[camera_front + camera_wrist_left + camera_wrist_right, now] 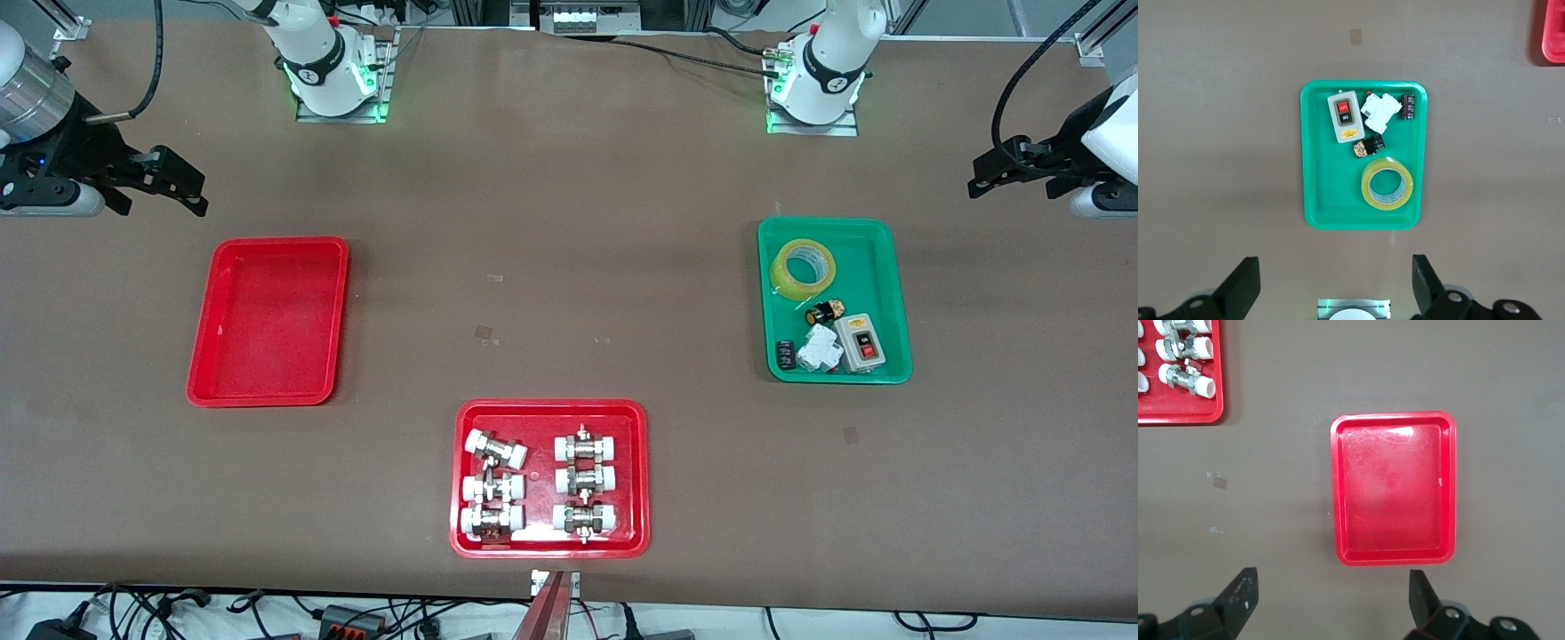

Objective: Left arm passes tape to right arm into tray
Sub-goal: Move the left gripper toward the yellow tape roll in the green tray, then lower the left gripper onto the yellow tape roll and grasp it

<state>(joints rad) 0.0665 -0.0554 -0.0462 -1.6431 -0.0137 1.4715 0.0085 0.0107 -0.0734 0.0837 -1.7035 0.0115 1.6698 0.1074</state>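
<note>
Your tape (804, 267) sits in the green tray (892, 293), at the end closest to the arm bases, beside a yellow-black pushbutton (825, 312), a grey switch box (859, 343) and a white breaker (819, 348). Left gripper (994, 175) hangs over bare table toward its own end of the table, clear of that tray, fingers wide, holding nothing. Right gripper (180, 187) waits above bare table near the plain red tray (267, 321), also wide and holding nothing. The red tray with fittings (550, 478) lies nearest the front camera.

Lighting: even, bright overhead. My views stay sharp; glare on the tray (1393, 487) floor; soft shadows beside trays.
</note>
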